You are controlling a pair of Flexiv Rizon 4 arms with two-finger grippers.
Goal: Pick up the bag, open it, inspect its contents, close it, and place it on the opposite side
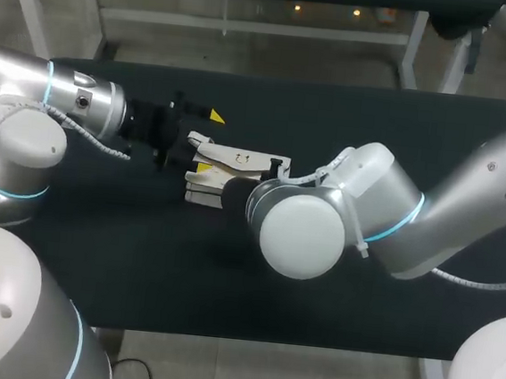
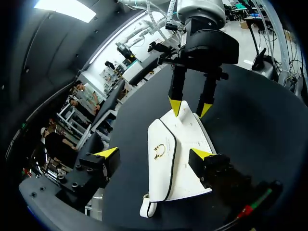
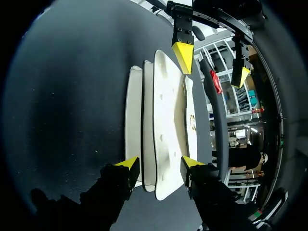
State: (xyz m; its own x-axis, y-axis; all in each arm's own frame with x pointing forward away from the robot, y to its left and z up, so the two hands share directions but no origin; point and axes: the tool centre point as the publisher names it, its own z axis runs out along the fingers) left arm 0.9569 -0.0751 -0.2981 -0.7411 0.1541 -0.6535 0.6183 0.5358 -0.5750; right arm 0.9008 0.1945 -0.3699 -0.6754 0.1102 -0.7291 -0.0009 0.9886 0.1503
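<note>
White leather-look handbag (image 1: pixel 238 159) with black trim and a gold clasp lies flat on the black table (image 1: pixel 93 264), between both arms. Judged light, soft-sided and smooth, so likely to sag; best taken at its stiffer ends. Left gripper (image 2: pixel 154 153) stands released — one tip over the bag, the other clear beside it. Right gripper (image 3: pixel 160 163) straddles the opposite end — cannot tell whether it grips.

1. The setting was a robotics laboratory.
2. Two silver jointed machines, the left arm (image 1: pixel 25 132) and the right arm (image 1: pixel 467 201), met over one workbench.
3. The black-topped table (image 1: pixel 376 121) stood on a white metal frame.
</note>
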